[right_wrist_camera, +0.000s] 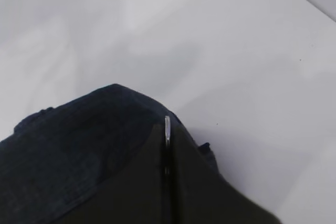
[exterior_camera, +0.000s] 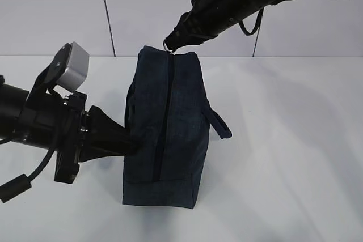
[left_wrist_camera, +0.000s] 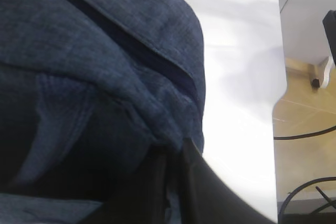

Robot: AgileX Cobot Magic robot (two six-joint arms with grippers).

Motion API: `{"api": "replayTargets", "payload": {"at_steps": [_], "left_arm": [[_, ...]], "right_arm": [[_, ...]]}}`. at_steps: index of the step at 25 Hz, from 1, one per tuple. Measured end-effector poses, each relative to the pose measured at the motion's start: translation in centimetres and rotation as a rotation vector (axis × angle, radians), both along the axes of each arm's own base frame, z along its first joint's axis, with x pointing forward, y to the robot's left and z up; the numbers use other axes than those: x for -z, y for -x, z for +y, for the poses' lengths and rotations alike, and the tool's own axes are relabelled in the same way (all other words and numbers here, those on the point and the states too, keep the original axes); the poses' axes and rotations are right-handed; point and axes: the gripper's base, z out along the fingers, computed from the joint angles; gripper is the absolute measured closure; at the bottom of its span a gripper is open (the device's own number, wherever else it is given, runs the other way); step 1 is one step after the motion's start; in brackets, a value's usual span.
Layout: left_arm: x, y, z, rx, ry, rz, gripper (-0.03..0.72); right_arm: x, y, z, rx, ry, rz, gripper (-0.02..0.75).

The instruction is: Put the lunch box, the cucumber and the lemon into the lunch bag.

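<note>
- The left end effector point(exterior_camera: 131, 147), black and tapering to a point, sits nearest the exterior camera at the lower left. Its fingers are pressed together on a fold of fabric at the left side wall of the lunch bag.
- In the left wrist view the two dark fingers point(left_wrist_camera: 210, 192) meet at the bottom of the picture with a bunched pleat of blue cloth pinched between them.
- The dark navy, boxy fabric lunch bag point(exterior_camera: 167, 134) stands on the white bench point(exterior_camera: 295, 157) in the middle of the exterior view, one narrow end toward the camera and the other toward the back wall.
- A long dark zipper line point(exterior_camera: 164, 123) runs along the top of the bag from the near end to the far end; it looks zipped shut along the length that shows.
- A flat strap handle point(exterior_camera: 218, 122) of the same navy cloth sticks out from the right side of the bag into the air.
- The right end effector point(exterior_camera: 172, 42), on a black arm reaching down from the upper right, hangs at the far top end of the bag, its fingers closed on the silver ring pull point(exterior_camera: 169, 45) of the zipper.
- In the right wrist view a thin bright metal edge of that ring point(right_wrist_camera: 167, 128) shows between the closed dark fingers, just above the navy fabric.
- The bench around the bag is plain white, with grey shadows of the arms on it.
</note>
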Motion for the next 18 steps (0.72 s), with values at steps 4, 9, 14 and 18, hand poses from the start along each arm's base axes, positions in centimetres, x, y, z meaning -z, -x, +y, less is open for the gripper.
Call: {"api": "replayTargets", "payload": {"at_steps": [4,9,14,18], "left_arm": [[0.0,0.0,0.0,0.0,-0.003,0.006,0.679],[0.1,0.1,0.0,0.011,-0.009,0.007,0.679],[0.1,0.2,0.0,0.018,-0.013,0.01,0.679],[0.1,0.2,0.1,0.022,-0.017,0.011,0.679]], "right_arm": [[-0.1,-0.5,0.2,0.001,-0.024,-0.017,0.717],[0.8,-1.5,0.5,0.026,-0.04,-0.028,0.717],[1.4,-1.9,0.7,0.032,-0.062,-0.037,0.717],[2.1,-2.4,0.9,0.04,-0.096,-0.028,0.717]]}}
